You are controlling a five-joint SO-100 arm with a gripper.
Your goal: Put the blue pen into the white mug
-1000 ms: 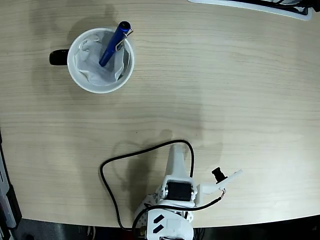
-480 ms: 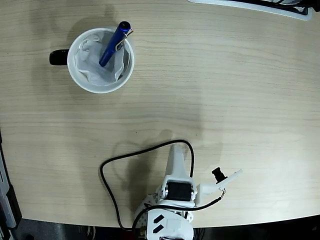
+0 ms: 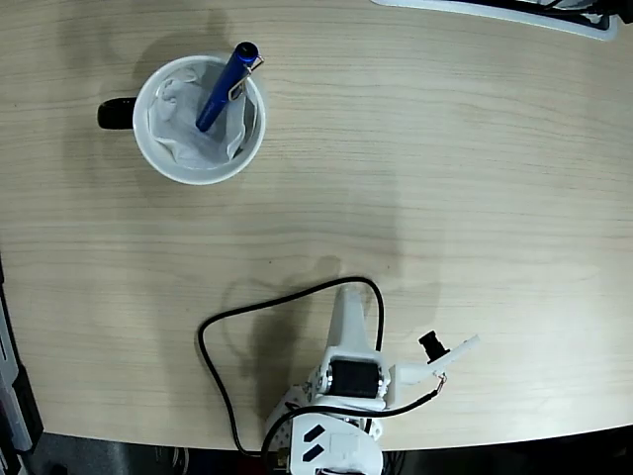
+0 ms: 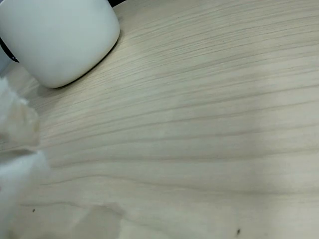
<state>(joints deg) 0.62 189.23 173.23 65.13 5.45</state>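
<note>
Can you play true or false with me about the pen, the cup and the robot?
1. The slim royal-blue pen stands tilted inside the round white mug. True.
2. The mug's black handle points toward the robot in the fixed view. False: it points left, away from the arm.
3. The robot's tool is squeezing the pen. False: the white arm sits far from the mug, at the table's near edge.
4. A black cable loops on the pale wooden table beside the arm. True.
</note>
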